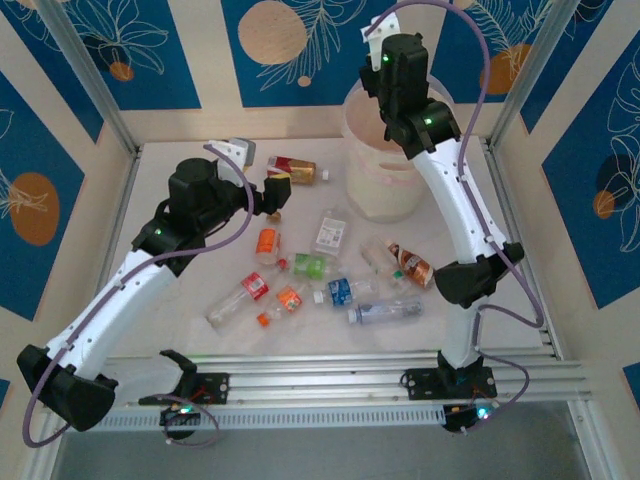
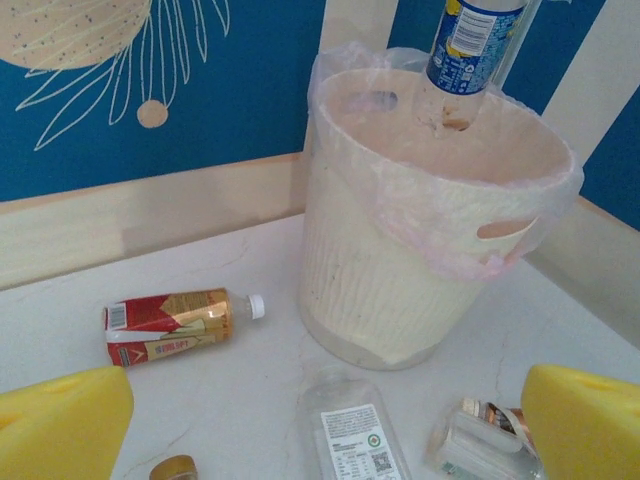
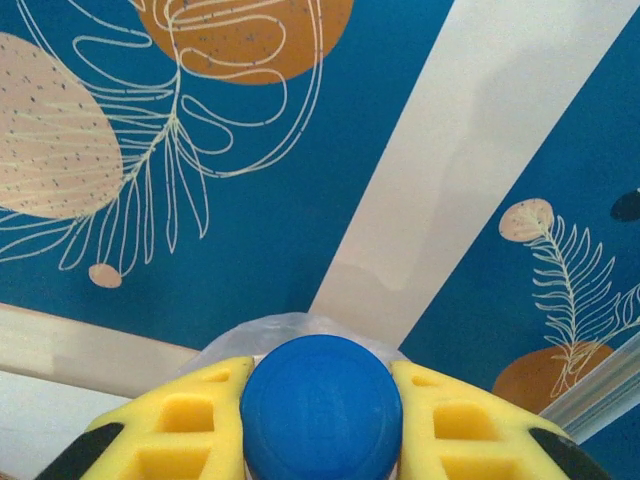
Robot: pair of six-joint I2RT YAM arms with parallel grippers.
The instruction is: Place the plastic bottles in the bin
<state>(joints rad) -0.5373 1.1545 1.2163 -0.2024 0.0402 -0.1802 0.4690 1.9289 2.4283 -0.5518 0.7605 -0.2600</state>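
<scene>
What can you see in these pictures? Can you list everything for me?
bin: one, cream-white with a clear liner, far side of the table
plastic bottles: about ten, clear with red, orange, green, blue or white labels, scattered in front of the bin
blue-labelled bottle: one, blue cap, held above the bin
table: one, white
wall panels: several, blue and cream with leaf prints, around the table
left tool: one, yellow, open, left of the bin
right tool: one, yellow, shut on the blue-labelled bottle
</scene>
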